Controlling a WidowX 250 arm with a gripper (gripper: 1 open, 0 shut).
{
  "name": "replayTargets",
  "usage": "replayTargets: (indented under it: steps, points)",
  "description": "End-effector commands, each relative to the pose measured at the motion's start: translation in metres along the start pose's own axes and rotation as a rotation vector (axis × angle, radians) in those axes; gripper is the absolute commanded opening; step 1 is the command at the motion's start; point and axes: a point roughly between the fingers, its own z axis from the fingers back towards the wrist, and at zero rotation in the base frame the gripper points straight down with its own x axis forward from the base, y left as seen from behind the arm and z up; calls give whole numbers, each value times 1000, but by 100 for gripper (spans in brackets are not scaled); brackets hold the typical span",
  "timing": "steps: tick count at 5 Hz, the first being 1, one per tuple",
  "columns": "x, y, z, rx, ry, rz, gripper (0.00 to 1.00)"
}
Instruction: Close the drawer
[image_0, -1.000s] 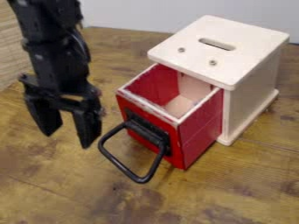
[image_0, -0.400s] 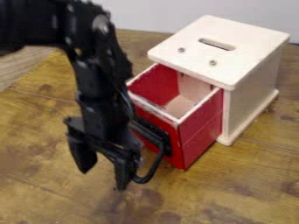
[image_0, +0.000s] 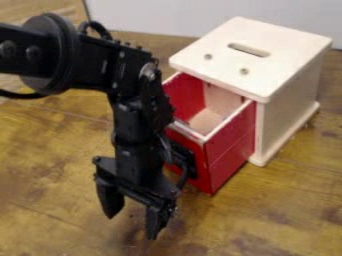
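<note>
My hand (image_0: 138, 212) hangs spread and empty; the drawer (image_0: 207, 125) sits just behind it, up-right, sliding axis running toward the cabinet (image_0: 267, 75).

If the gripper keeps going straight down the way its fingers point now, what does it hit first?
Most likely the wooden table. The gripper points down with its fingers spread, in front of the drawer. The loop handle is hidden behind the arm, so depth is uncertain and a finger might catch it.

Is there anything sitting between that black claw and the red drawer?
Nothing separate: in the camera view the end effector hangs just before the drawer, its arm overlapping the red front; whether it touches is unclear.
</note>
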Motion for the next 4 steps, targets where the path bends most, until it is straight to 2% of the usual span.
replayTargets:
  steps: [1,2,4]
  points:
    - [16,-5,14,0,-70,-21,100]
    - [27,-7,20,0,-81,-22,100]
    - [39,-8,28,-4,-100,-26,100]
